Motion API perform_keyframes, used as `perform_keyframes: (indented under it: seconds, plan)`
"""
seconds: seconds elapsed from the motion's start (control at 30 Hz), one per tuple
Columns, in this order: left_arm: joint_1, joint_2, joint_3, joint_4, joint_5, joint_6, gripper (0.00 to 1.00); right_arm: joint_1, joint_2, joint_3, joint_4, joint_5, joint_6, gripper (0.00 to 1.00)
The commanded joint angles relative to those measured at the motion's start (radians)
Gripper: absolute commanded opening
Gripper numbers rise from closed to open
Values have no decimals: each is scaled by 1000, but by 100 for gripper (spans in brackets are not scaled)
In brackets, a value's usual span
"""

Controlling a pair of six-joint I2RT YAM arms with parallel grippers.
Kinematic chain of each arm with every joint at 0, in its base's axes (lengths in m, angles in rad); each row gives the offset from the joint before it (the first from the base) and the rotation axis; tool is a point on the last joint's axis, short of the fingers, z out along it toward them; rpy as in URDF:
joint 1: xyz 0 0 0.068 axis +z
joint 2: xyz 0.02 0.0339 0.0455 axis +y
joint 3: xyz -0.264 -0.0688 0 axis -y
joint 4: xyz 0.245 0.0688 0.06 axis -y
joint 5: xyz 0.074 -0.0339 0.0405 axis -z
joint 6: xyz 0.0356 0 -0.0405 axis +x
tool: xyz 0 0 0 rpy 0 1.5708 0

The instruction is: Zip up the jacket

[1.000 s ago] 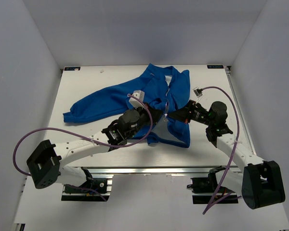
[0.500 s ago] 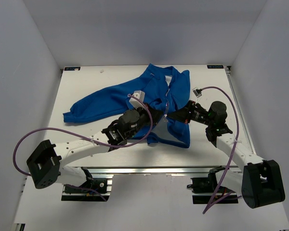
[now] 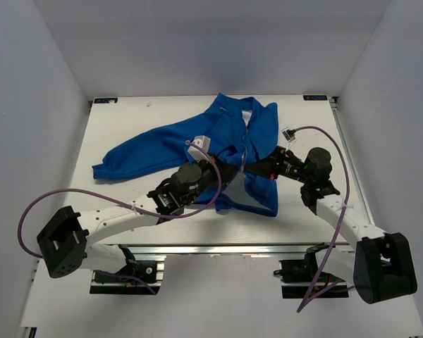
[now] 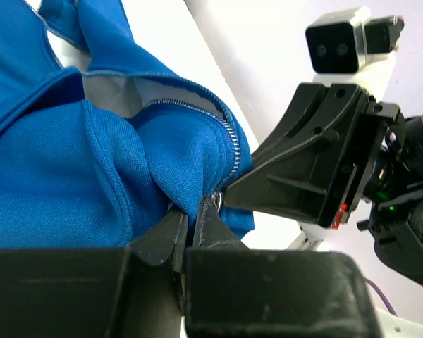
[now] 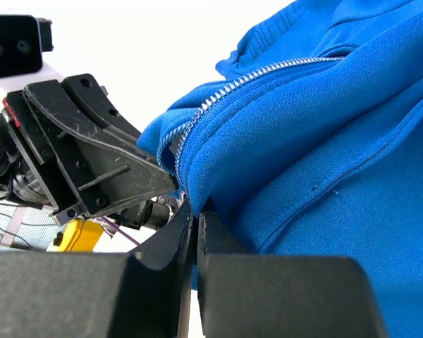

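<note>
White table (image 3: pixel 127 113) between pale walls. Nearest me, my left arm (image 3: pixel 113 215) has settled slightly back toward its base over the last second; my right arm (image 3: pixel 342 218) looks unmoved. At mid-table my left gripper (image 4: pixel 194 211) is pinched tight on the jacket (image 3: pixel 225 127), gripping blue cloth at the zipper's (image 4: pixel 197 109) lower end. My right gripper (image 5: pixel 196 208), nearly tip to tip with it, clamps the facing edge. Beyond them the jacket lies as before, sleeve (image 3: pixel 137 155) stretched left, collar (image 3: pixel 250 105) toward the far edge.

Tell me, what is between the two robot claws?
Bunched jacket fabric with its silver zipper. Both wrist views show the left gripper and right gripper pinching it.
</note>
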Motion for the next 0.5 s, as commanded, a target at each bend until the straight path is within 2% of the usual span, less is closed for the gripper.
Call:
perform_keyframes:
  seconds: [0.0, 0.47]
  plan:
    - [-4, -58, -10, 49, 57, -12, 0, -1, -20, 49, 71, 8, 4, 0]
    - [-4, -50, -45, 32, 146, -13, 0, -1, -31, 65, 109, 25, 31, 0]
